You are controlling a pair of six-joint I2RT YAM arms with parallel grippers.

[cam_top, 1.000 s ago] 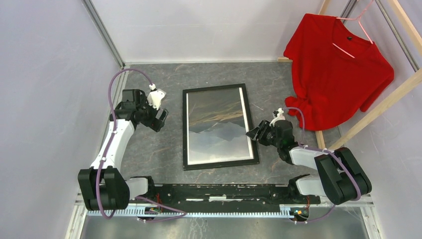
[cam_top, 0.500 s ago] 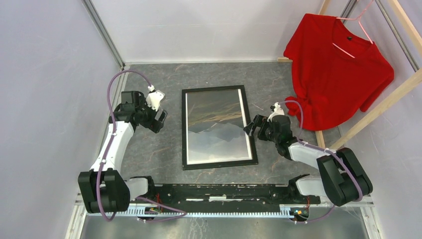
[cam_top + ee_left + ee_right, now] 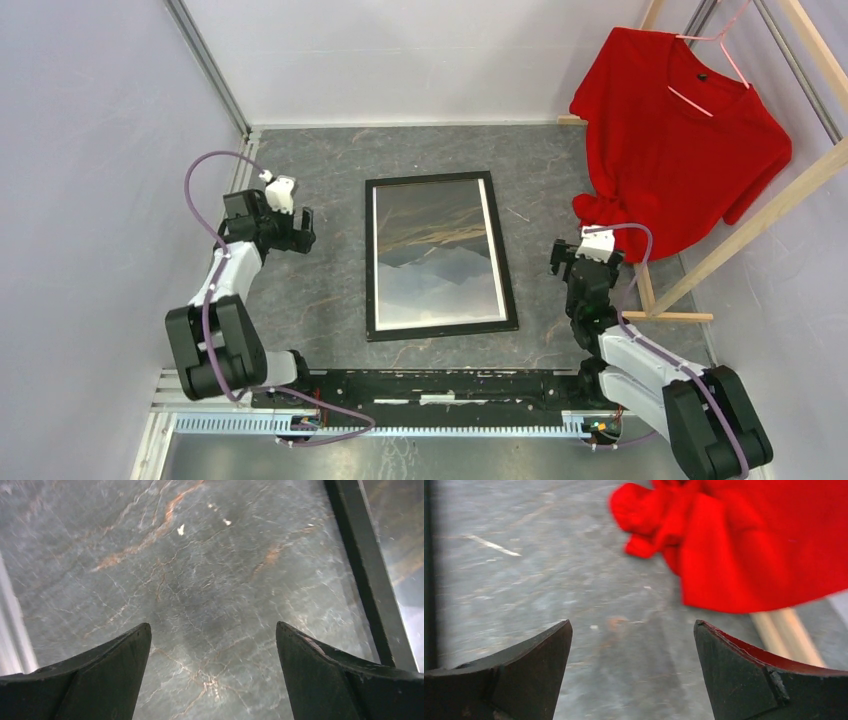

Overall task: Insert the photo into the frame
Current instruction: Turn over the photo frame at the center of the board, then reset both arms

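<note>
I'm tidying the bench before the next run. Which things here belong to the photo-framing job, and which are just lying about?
Belongs to the job:
- the photo, lying inside
- the frame

Just there:
- red shirt
- wooden rack that it hangs on

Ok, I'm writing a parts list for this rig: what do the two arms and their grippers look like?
They match. The left arm and right arm have white links between bulky black joints, with a purple cable looping along each and a small white block at the wrist. The left gripper and right gripper each have two black, wedge-shaped fingers.
</note>
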